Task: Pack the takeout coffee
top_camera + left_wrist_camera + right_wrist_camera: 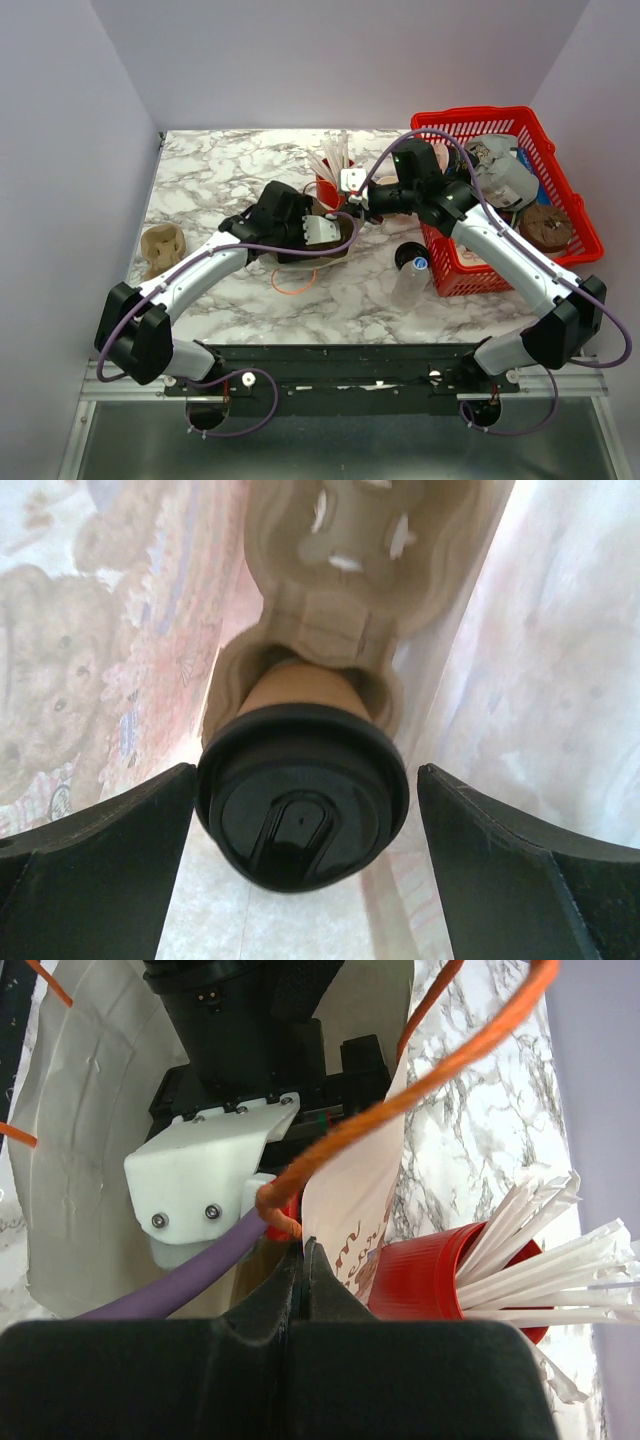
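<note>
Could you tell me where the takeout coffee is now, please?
In the left wrist view, the takeout coffee sits in a pulp carrier inside the paper bag, between the fingers of the open left tool.

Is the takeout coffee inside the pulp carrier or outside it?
Inside: the takeout coffee sits in a pocket of the pulp carrier, lid on.

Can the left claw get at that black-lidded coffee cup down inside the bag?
Probably yes: the left claw stands open around the coffee cup, nothing between, while the right claw pinches the paper bag open.
</note>
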You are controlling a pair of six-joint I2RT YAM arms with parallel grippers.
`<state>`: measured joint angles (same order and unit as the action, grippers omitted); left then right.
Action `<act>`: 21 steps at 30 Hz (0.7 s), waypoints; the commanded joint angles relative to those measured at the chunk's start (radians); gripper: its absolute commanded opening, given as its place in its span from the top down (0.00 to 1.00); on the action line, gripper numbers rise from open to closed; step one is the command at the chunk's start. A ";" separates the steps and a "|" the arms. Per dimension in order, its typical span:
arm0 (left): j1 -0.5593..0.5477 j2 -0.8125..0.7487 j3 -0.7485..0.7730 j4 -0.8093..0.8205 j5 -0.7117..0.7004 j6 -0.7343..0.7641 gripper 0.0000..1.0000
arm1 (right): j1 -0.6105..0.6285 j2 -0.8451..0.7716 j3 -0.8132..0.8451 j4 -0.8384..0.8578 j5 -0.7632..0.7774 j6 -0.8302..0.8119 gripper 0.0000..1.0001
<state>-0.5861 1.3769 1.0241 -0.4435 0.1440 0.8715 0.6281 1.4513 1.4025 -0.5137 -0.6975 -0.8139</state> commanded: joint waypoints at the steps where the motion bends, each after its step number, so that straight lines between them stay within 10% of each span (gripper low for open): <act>1: 0.015 -0.032 0.048 -0.011 0.052 -0.042 0.01 | 0.004 0.023 0.027 -0.074 -0.051 0.032 1.00; 21: -0.046 -0.047 0.034 0.077 0.215 -0.068 0.01 | -0.027 0.147 0.180 -0.275 -0.066 0.070 1.00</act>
<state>-0.6174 1.3594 1.0367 -0.4278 0.2562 0.8387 0.6052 1.5539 1.5421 -0.6369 -0.7200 -0.7597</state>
